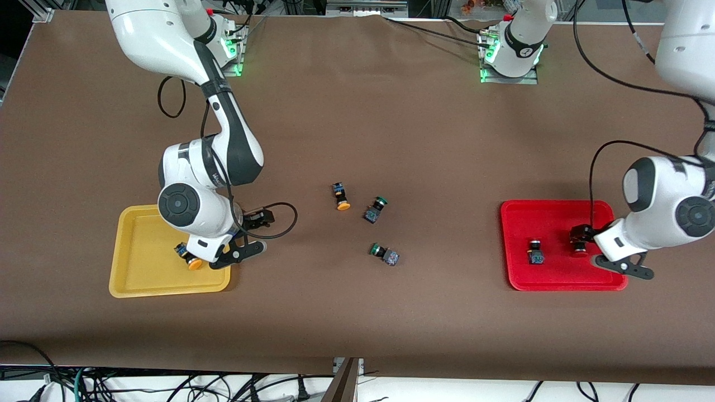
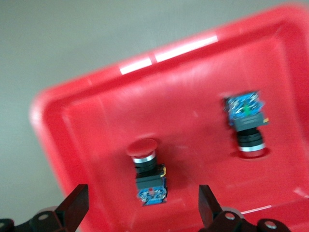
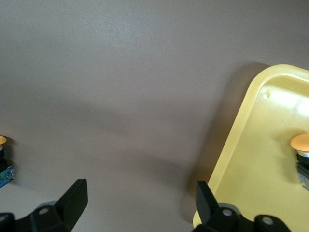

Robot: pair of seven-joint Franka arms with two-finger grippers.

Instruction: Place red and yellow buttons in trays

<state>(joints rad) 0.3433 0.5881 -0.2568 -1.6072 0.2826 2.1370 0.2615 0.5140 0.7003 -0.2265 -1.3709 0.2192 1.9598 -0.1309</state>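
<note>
On the brown desk we find a shallow yellow plastic tray with rounded corners toward the right arm's end and a matching shallow red plastic tray toward the left arm's end. The right pincer hangs over the edge of the yellow tray that faces the desk's middle, its fingers spread wide and holding nothing. Inside that tray lies one yellow-capped push-button switch with a black collar and grey-blue base, on its side. A second yellow-capped switch of the same build lies on the bare desk near the middle, outside both trays. The left pincer hangs over the red tray, likewise wide open and empty. We count two red-capped switches in the red tray: one directly beneath the open fingers, and another lying just beside it, apart. Two green-capped switches rest on the desk near the middle, one beside the loose yellow-capped switch and one nearer the front camera.
</note>
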